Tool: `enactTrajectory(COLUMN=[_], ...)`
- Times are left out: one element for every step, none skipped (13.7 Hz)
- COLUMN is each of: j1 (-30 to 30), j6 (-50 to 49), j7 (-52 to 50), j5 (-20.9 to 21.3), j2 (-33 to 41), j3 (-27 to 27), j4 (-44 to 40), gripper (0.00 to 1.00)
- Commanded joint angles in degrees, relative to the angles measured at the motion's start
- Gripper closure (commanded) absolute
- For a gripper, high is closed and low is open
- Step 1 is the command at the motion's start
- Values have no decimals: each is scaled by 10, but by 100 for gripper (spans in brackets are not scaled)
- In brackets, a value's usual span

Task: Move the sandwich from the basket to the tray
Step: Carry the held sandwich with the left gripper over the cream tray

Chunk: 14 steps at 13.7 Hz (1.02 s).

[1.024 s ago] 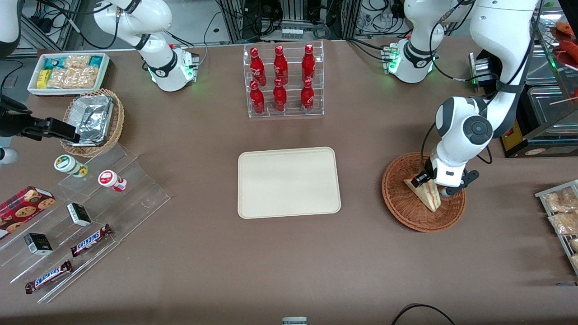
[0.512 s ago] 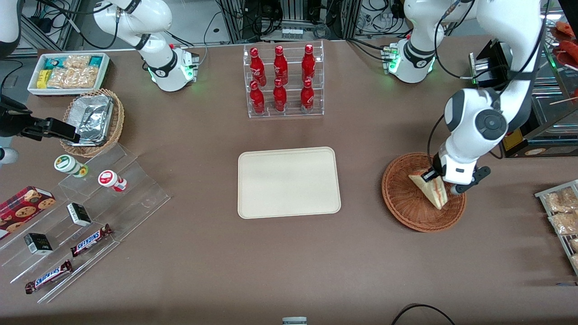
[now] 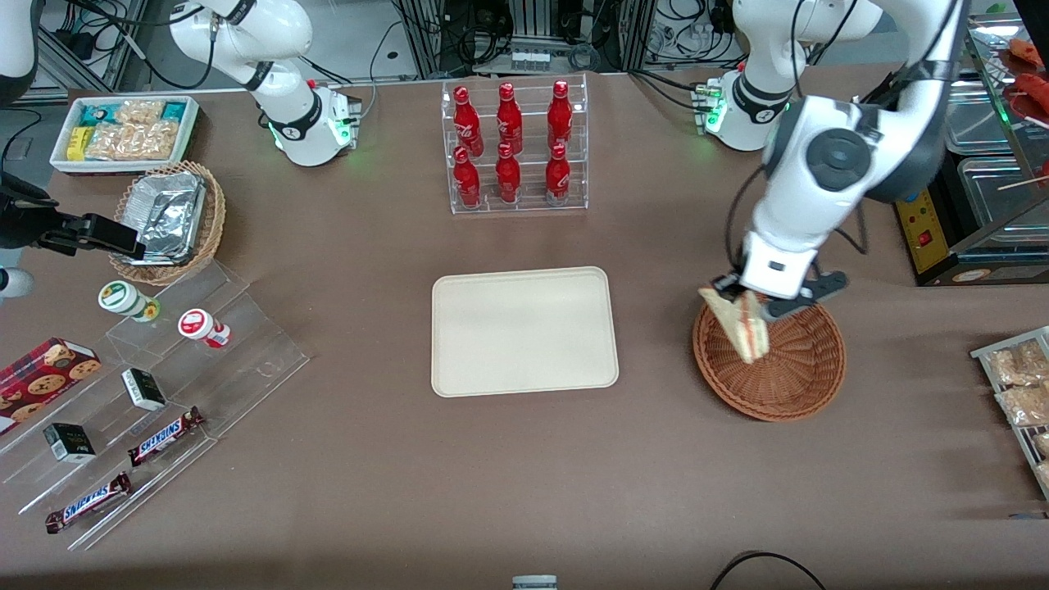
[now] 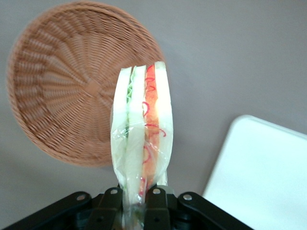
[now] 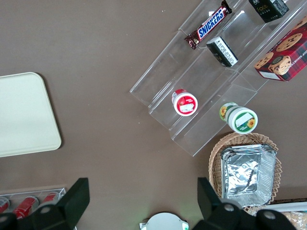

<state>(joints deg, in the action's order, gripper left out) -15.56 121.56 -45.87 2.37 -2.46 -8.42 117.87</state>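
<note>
My left gripper (image 3: 750, 301) is shut on the sandwich (image 3: 742, 324), a plastic-wrapped wedge with red and green filling, and holds it in the air above the edge of the reddish-brown basket (image 3: 795, 373) that faces the tray. In the left wrist view the sandwich (image 4: 142, 139) hangs between my fingers (image 4: 156, 207), with the basket (image 4: 62, 96) empty below and a corner of the tray (image 4: 261, 172) beside it. The cream tray (image 3: 523, 330) lies bare at the table's middle, toward the parked arm from the basket.
A clear rack of red bottles (image 3: 514, 147) stands farther from the front camera than the tray. Snack packets on a rack (image 3: 1020, 385) lie at the working arm's end. Clear steps with candy bars (image 3: 156, 377) and a tan basket with a foil container (image 3: 168, 220) are at the parked arm's end.
My gripper has lifted the sandwich out of the basket and moved it toward the tray, from the basket's middle to above its rim.
</note>
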Motion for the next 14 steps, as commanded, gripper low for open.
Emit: enactTrajectory(j1=[-68,-93,-116,-140,-166,-189,-211,-223,-227,-240,-256,-262,-269,-275], j6=[-20,-20,-20,-20,-20,-20,-19,-17,-14,-13,-13,-11,-8,-8], j7=[-42,-59,-72,-90,-104,-112,-127,-148,-156,-157,-157,-156,-157,-157], j5=[4,5,12,14,16,21,39,50,51,51,53,53,57,62], j2=[-51,-68,-88,-112,-143,-174,-203,-227,-248,-270,-290,-307,-321,-335], j3=[4,4,4,4,4,4,4,5,4,4,5,5,5,5], j4=[-59,-76,-97,-120,-148,-176,-200,-218,-228,-246,-261,-269,-279,-288], gripper=[100,100,100,100,100,100,100,100,100,100,100,100,100,100])
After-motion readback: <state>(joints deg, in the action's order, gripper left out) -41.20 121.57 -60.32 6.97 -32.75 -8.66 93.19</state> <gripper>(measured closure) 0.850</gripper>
